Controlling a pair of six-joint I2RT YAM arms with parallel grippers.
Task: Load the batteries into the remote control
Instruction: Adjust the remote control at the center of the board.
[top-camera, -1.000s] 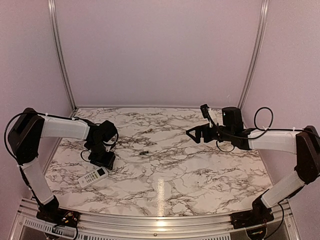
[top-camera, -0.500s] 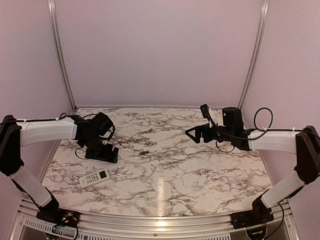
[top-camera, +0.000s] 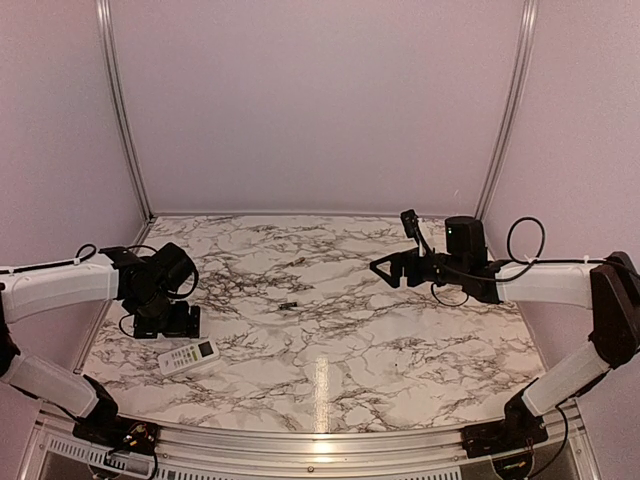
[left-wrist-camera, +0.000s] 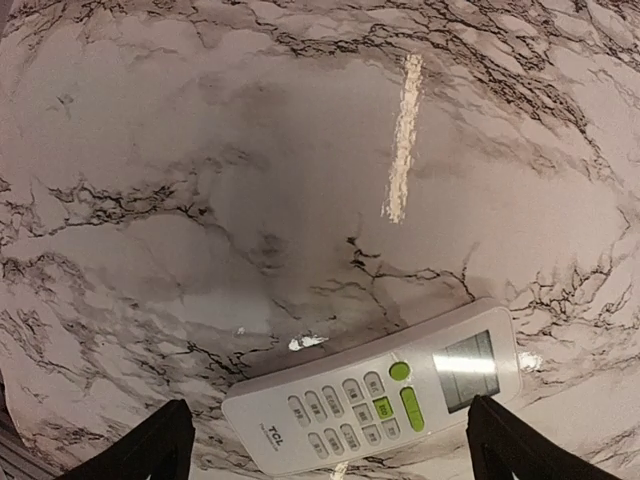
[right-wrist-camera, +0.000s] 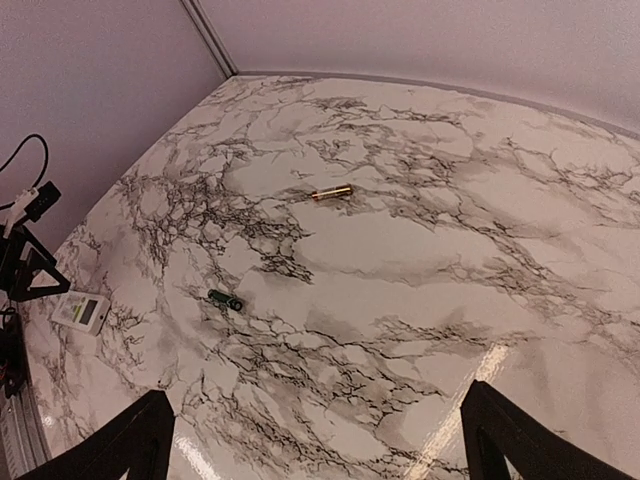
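Marbled tabletop (top-camera: 400, 330), remote control (top-camera: 188, 355) near spread left end effector (top-camera: 168, 325), right end effector (top-camera: 390, 250) likewise spread

The white remote control (top-camera: 188, 355) lies flat on the marble-patterned table (top-camera: 330, 350), skewed, with its darker display end turned right and slightly away. Just behind it, with a small gap between them, the left gripper (top-camera: 168, 322) hangs pointing down at the table; its jaws are too dark to read here. One small dark battery (top-camera: 288, 304) lies right of the remote and farther back, well apart. Much farther right, the right gripper (top-camera: 395, 245) hovers with its jaws spread wide, holding nothing.
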